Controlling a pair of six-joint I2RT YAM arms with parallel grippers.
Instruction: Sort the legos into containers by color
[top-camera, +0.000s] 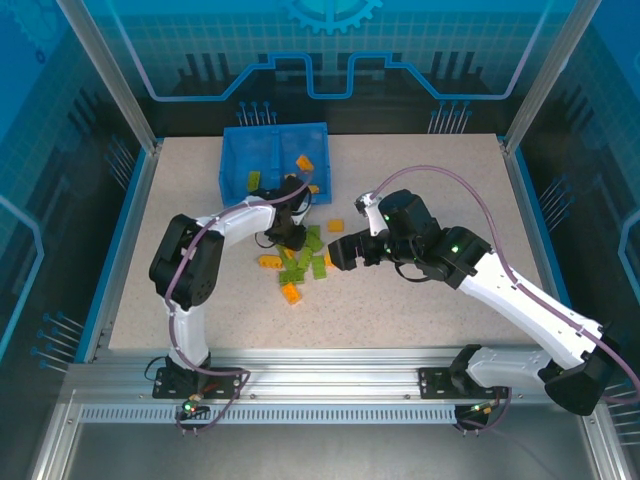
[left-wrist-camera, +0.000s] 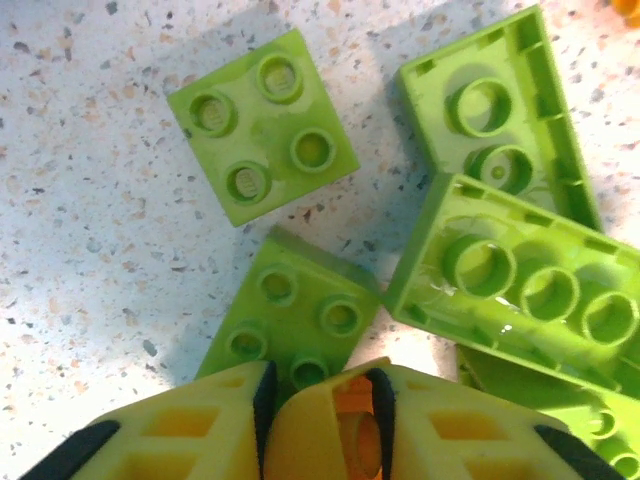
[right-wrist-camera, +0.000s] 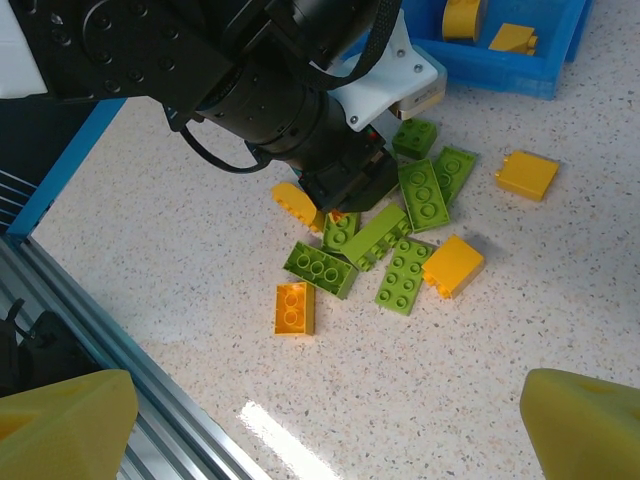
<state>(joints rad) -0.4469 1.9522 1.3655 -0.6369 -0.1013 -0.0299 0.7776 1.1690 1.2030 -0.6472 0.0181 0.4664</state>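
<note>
Largely hidden, the orange brick (left-wrist-camera: 350, 415) pinched by the left hand (left-wrist-camera: 320, 388) shows just a sliver between the two yellow fingers (left-wrist-camera: 190, 430), which press in on it from both sides. Its full shape cannot be made out. From above, the dark wrist of the left arm (top-camera: 235, 220) covers that grip and also part of the near edge of the tray (top-camera: 250, 148).

The right hand (right-wrist-camera: 320, 430) is spread wide and holds nothing. Its yellow tips sit cut off at the two bottom corners of its own wrist view, and in the overhead view its dark body hides how the jaws stand.

Most of the legos (right-wrist-camera: 375, 235) lie loose on the speckled counter (top-camera: 430, 170), in a tight cluster just near of the tray, between the two hands. They are small glossy bricks, lime green and orange. Some sit studs up, while others are flipped and show the hollow tubes underneath. Several greens overlap or touch one another. One orange brick lies a little apart on the near side and another off to the right.

The translucent blue tray stands at the far middle of the counter. From above, a green brick sits in its left compartment and orange ones in its right. The right wrist view cuts the tray off at the top edge, with orange pieces visible inside.
</note>
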